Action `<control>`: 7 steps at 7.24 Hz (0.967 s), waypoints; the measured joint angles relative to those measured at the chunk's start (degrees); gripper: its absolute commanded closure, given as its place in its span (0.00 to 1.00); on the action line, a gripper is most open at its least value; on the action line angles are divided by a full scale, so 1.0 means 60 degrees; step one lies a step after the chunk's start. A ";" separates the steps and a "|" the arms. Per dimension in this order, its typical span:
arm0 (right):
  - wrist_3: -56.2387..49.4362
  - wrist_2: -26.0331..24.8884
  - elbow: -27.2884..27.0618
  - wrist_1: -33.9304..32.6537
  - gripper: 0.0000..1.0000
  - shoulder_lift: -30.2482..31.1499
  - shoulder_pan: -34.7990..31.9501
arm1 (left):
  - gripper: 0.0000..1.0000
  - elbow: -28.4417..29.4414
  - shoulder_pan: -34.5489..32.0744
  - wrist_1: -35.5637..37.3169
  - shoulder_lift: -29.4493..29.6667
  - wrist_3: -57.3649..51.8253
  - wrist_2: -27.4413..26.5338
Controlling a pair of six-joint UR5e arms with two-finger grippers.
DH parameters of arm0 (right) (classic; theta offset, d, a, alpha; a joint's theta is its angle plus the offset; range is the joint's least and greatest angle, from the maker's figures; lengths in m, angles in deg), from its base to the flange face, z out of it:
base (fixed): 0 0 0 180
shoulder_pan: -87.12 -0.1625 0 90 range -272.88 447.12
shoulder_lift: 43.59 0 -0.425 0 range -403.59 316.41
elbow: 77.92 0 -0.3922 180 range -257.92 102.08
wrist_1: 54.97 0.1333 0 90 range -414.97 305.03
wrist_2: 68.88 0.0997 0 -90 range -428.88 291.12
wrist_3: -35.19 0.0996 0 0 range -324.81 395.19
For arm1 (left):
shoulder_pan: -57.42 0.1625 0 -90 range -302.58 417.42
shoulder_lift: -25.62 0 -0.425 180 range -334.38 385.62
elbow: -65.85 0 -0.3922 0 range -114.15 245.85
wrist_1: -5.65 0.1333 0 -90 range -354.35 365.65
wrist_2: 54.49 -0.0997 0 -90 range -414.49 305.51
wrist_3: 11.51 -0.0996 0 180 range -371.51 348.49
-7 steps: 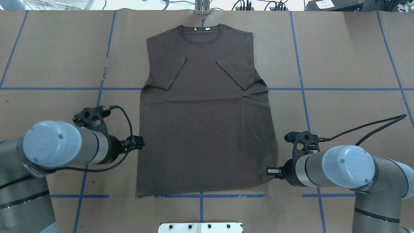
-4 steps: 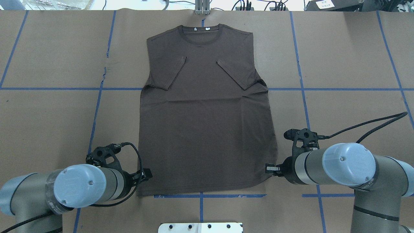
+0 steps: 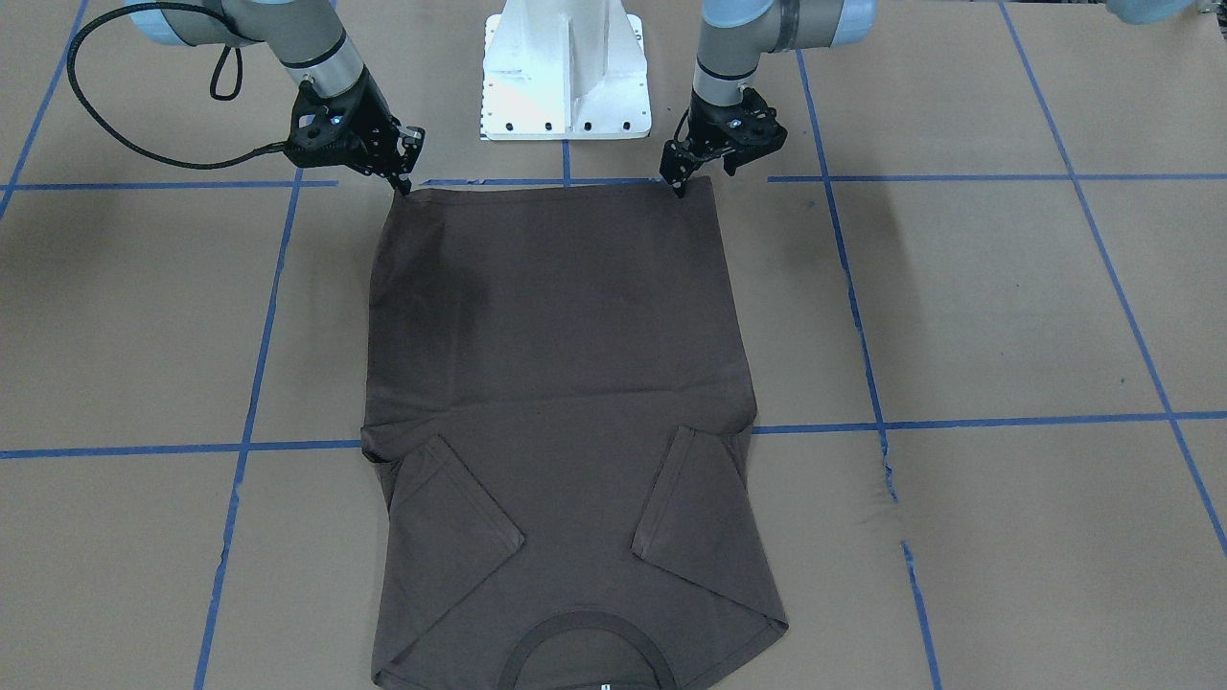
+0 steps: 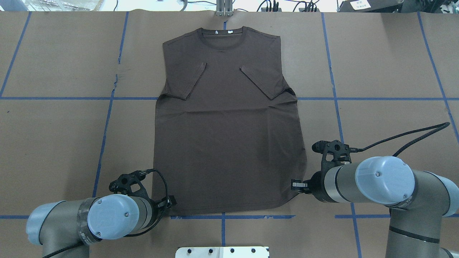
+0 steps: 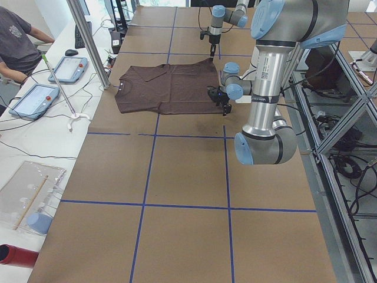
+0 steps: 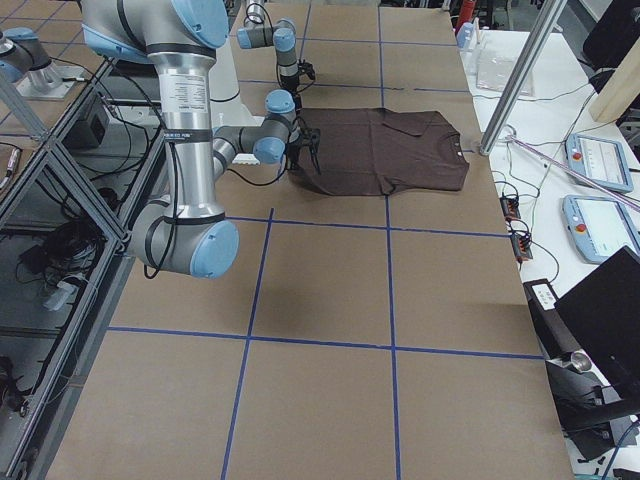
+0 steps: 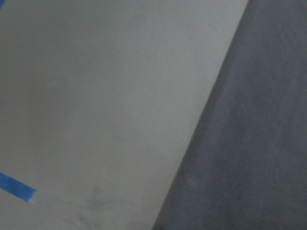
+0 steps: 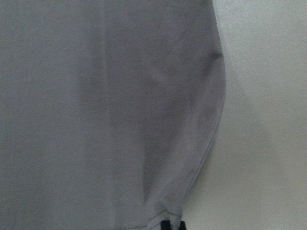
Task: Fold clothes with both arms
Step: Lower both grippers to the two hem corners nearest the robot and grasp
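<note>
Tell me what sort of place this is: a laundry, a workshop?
Most likely a robotics lab: a left arm and a right arm reach over a T-shirt on a table gridded with blue tape, with touchscreen tablets alongside.

Brown table (image 4: 387,53) under a blue tape grid (image 4: 376,98); white bench (image 5: 41,138) alongside.
</note>
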 measured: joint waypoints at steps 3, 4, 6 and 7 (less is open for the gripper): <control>-0.0012 0.0025 -0.0030 -0.0003 1.00 -0.0016 -0.0070 | 0.69 0.0019 0.0013 0.0002 0.0015 0.0008 -0.0005; -0.0014 0.0053 -0.0072 -0.0013 1.00 -0.0019 -0.0089 | 0.82 0.0015 0.0017 -0.0003 0.0002 0.0008 -0.0006; -0.0015 0.0089 -0.0131 -0.0036 1.00 -0.0019 -0.0126 | 1.00 -0.0023 0.0016 0.0007 -0.0004 0.0000 0.0009; -0.0014 0.0096 -0.0139 -0.0041 1.00 -0.0020 -0.0136 | 1.00 -0.0065 0.0018 0.0009 -0.0010 -0.0004 0.0019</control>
